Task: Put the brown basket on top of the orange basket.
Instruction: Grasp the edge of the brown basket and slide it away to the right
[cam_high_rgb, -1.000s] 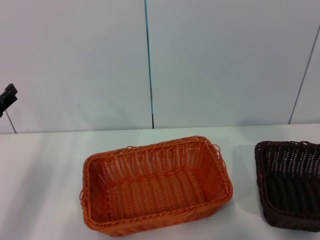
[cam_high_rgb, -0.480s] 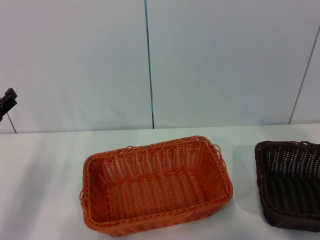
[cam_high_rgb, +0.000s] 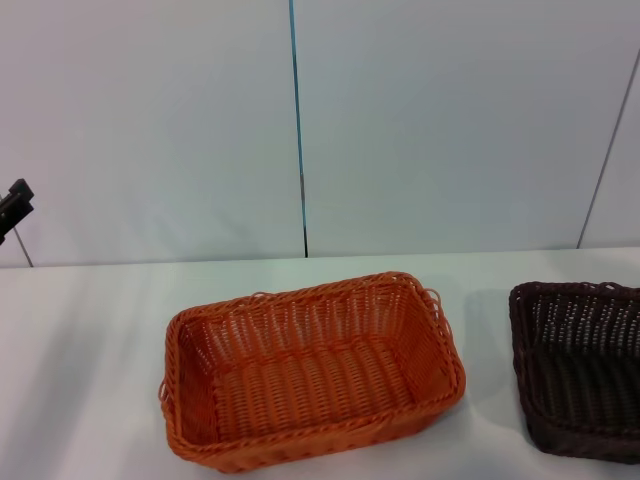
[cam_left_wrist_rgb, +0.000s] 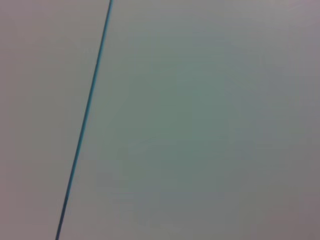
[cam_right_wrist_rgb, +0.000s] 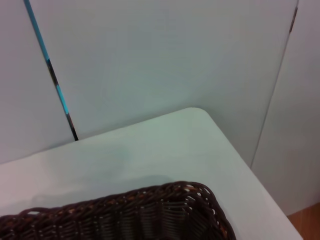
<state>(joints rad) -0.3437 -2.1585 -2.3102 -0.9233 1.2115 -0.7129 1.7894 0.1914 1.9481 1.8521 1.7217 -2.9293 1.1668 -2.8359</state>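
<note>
White table (cam_high_rgb: 90, 350) carrying two woven baskets, set against a pale panelled wall. The orange basket (cam_high_rgb: 310, 370) rests near the table's middle, slightly skewed. The brown basket (cam_high_rgb: 580, 370) rests to the robot's right, apart from the orange one; it appears partly cut off by the head view's edge. Rounded table corner visible in the right wrist view.

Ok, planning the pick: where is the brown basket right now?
In the head view the brown basket sits on the white table at the robot's right, cut by the frame edge, apart from the orange basket.
</note>
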